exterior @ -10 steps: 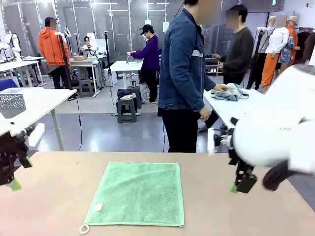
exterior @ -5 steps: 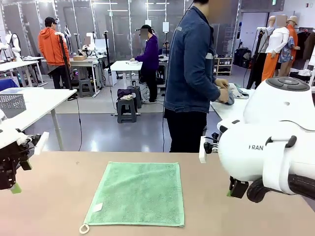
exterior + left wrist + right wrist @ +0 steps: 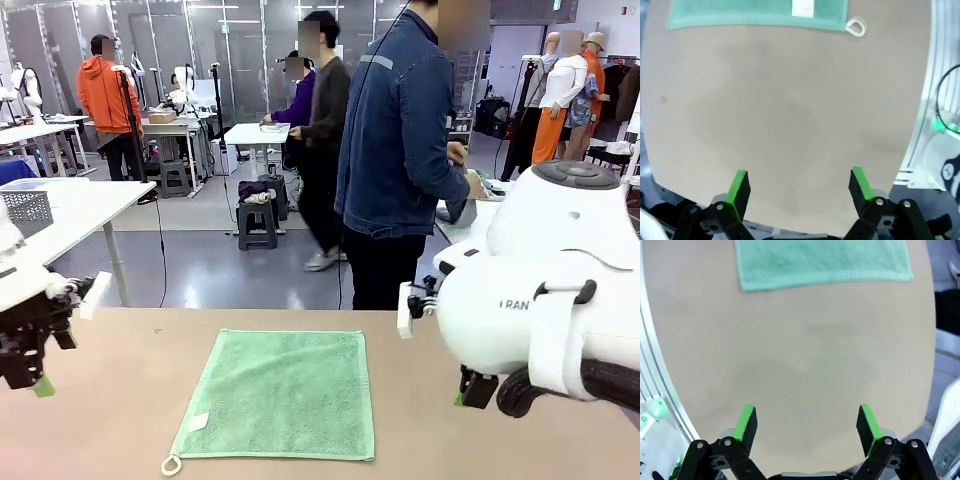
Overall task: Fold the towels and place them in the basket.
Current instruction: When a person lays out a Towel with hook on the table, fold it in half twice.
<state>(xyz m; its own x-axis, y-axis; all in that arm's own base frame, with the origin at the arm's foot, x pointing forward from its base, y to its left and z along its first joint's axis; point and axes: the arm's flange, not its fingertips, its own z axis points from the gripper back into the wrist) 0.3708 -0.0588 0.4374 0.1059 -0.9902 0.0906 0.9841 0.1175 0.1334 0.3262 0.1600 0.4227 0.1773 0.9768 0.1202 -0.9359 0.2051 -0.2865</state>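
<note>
Two grippers stand with jaws spread wide, and neither one holds or touches anything. By the desk's point(image 3: 120, 400) left edge, the left gripper point(image 3: 35, 375) hangs above the surface. In its wrist view, this gripper point(image 3: 799, 182) has green pads far apart with bare desk between them, and the towel point(image 3: 740, 12) is well ahead. Toward the desk's right edge, the right gripper point(image 3: 472, 388) hangs low under its bulky white arm. Its own view shows this gripper point(image 3: 803, 420) just as wide over bare desk point(image 3: 790, 365), well apart from the towel point(image 3: 825, 262). One mint green towel point(image 3: 275, 395) lies flat and unfolded in the middle of the desk, reaching close to the far edge. Its white label point(image 3: 199, 422) and a small loop point(image 3: 171, 466) sit at the near left corner; the left wrist view shows the same label point(image 3: 802, 7) and loop point(image 3: 856, 26). Beyond the far edge, a person in a denim jacket point(image 3: 400, 150) faces away toward a side table on the right. A grey lattice basket point(image 3: 22, 212) sits on a white table off to the left.
</note>
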